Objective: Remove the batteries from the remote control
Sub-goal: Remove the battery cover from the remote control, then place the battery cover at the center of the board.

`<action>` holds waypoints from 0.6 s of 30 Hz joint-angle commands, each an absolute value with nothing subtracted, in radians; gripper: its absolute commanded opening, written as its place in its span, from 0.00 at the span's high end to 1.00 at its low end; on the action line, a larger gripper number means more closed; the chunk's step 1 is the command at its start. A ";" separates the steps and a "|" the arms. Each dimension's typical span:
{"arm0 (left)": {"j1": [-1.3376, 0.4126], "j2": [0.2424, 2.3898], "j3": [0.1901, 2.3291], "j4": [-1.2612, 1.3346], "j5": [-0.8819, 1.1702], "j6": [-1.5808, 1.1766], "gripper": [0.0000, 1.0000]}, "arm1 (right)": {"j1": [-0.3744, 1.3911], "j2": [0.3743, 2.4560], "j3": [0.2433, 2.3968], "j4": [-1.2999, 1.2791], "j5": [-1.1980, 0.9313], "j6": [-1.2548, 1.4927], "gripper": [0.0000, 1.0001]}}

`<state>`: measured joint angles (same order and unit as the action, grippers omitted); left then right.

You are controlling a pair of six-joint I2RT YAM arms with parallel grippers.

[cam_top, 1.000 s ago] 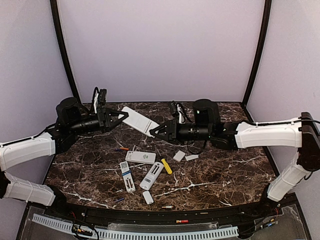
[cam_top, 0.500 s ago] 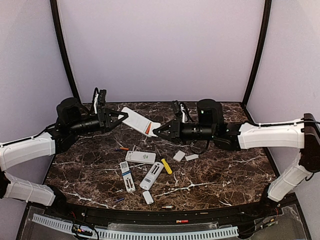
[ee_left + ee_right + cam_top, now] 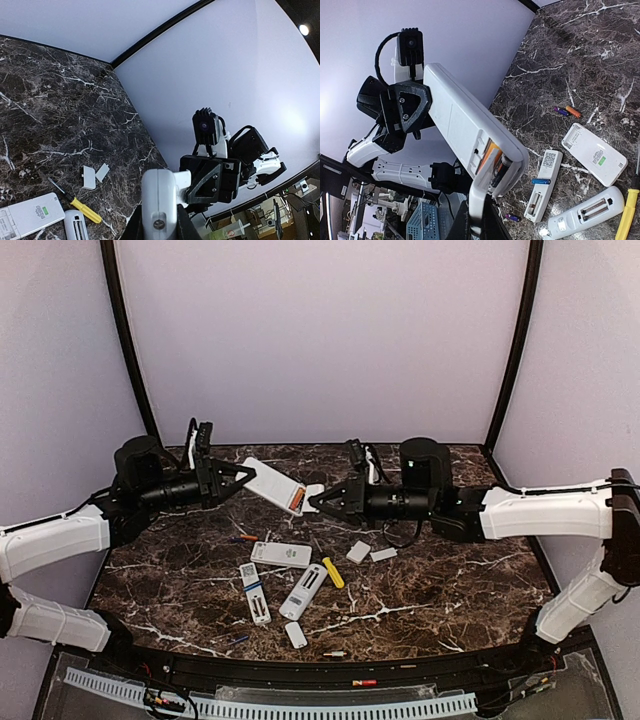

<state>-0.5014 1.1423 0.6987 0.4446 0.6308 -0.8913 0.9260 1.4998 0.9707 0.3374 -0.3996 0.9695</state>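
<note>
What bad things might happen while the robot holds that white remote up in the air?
The remote hangs in the air, gripped only at one end by the left gripper; a tug from the right gripper on the cover might twist it loose. With the compartment open, the batteries might drop out and roll across the table.

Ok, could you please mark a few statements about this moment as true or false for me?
1. The left gripper holds a white remote off the table. True.
2. That remote's battery bay is closed. False: it is open, with an orange battery showing.
3. The right gripper is wide open. False: it is shut on the remote's white cover.
4. A yellow-handled screwdriver lies on the table. True.
</note>
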 commanded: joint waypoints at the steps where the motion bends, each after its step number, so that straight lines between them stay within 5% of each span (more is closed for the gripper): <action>1: -0.492 1.109 0.726 0.353 0.593 -0.858 1.00 | 0.916 1.432 0.961 0.350 -0.381 0.924 1.00; 18: -0.329 1.142 0.827 0.008 0.688 -0.631 1.00 | 0.790 1.331 1.098 -0.544 0.161 0.723 1.00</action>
<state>-0.3321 1.1442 0.7750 0.0925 0.6312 -0.7429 0.8272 1.3239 1.0920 -0.3027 -0.0166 0.7418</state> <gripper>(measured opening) 0.159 0.033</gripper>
